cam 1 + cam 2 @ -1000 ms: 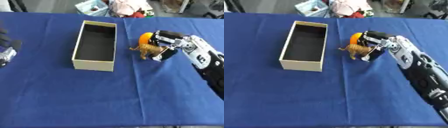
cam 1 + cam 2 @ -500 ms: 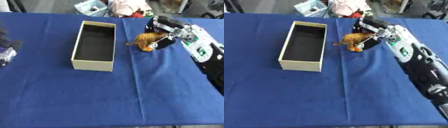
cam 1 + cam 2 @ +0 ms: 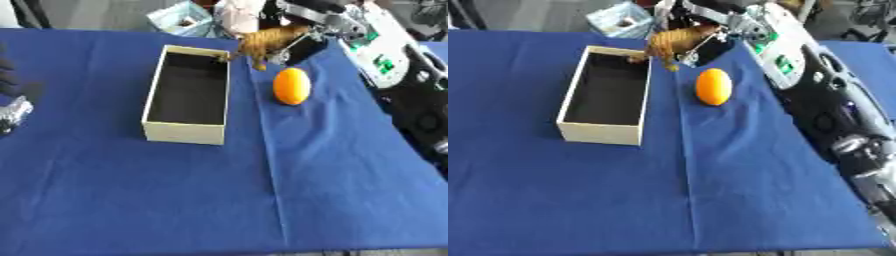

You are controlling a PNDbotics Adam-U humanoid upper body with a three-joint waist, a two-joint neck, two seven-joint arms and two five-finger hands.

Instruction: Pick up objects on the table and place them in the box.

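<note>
A brown striped toy animal [image 3: 262,42] hangs in the air just right of the far end of the open cream box [image 3: 186,132], with my right hand [image 3: 313,31] shut on it. The box [image 3: 602,134] is dark inside and nothing shows in it. An orange round fruit [image 3: 291,86] lies on the blue cloth to the right of the box, now uncovered. My left hand [image 3: 10,107] shows at the left edge of the left eye view, well above the cloth; its fingers are not made out.
The blue cloth [image 3: 227,200] covers the table, with a crease running down from the box. Clutter, including a pale blue container [image 3: 182,17], lies beyond the far edge. My right forearm [image 3: 807,85] slants across the right side.
My right hand has lifted the toy animal from beside the orange fruit and carried it up and left toward the box's far end. The fruit stays on the cloth.
</note>
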